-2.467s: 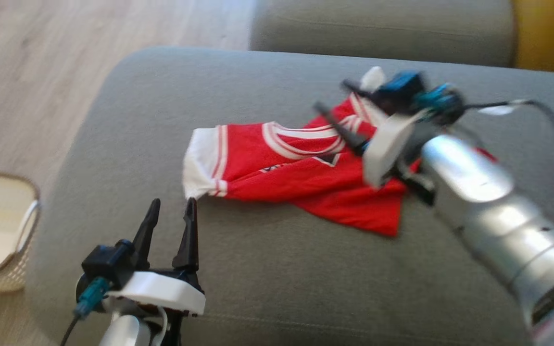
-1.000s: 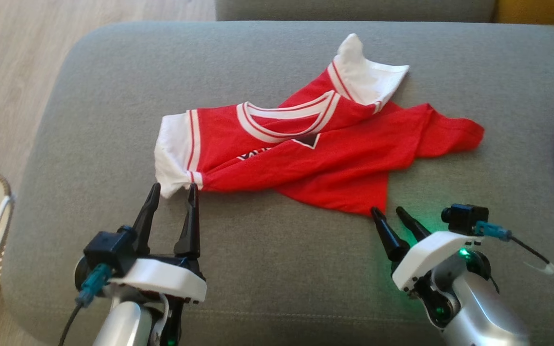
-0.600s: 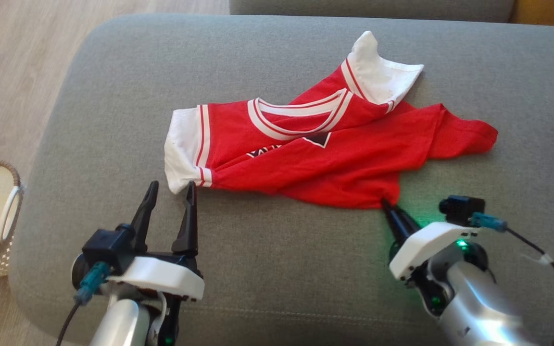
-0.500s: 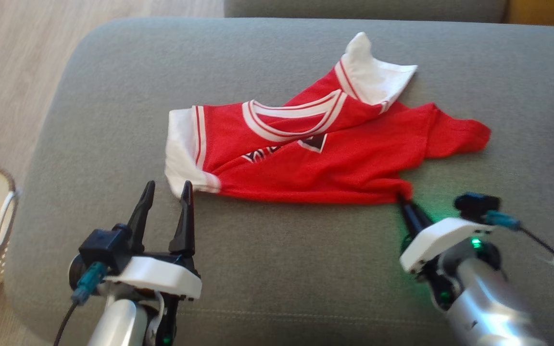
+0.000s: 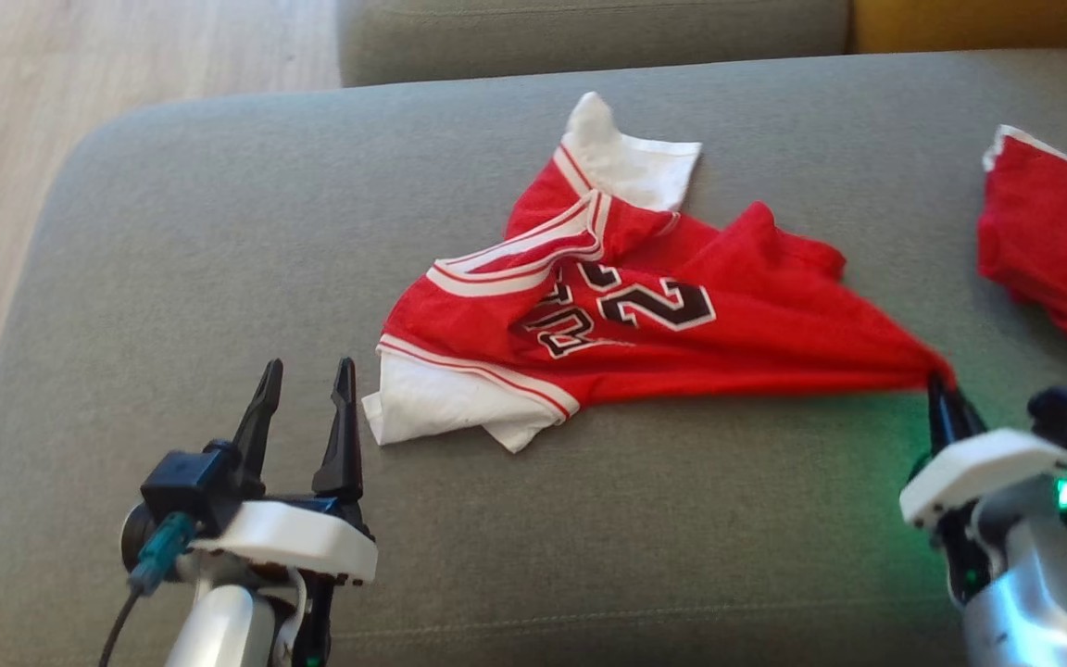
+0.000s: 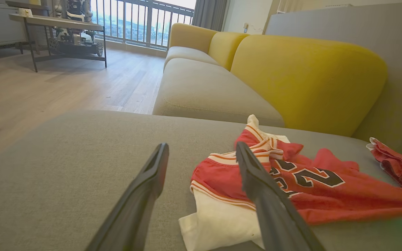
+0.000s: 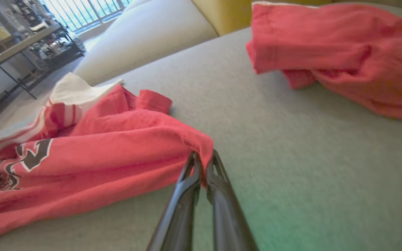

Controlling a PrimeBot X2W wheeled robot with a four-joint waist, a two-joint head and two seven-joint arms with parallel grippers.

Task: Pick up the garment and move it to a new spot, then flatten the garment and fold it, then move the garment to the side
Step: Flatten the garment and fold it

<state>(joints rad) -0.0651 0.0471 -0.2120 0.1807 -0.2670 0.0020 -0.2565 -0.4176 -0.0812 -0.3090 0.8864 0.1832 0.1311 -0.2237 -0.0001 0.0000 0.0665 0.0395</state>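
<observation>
Pinching hem corner of red-and-white mesh jersey (image 5: 682, 343) at right of frame with right gripper (image 5: 939, 384); stretched lengthwise leftward toward spread, empty left gripper (image 5: 308, 366), nearer white sleeve (image 5: 422, 412)

You're working on a broad grey fabric seat cushion (image 5: 182, 241) with rounded corners and a woven, felt-like surface. Near its middle lies a rumpled red sports jersey (image 5: 728, 333) with white-and-red striped trim and black numerals outlined in white: one white panel flat at the near left, another raised at the far side, the right end drawn out to a narrow point. Well apart, at the cushion's right edge, lies a crumpled red cloth with a white edge (image 5: 1052, 232).
</observation>
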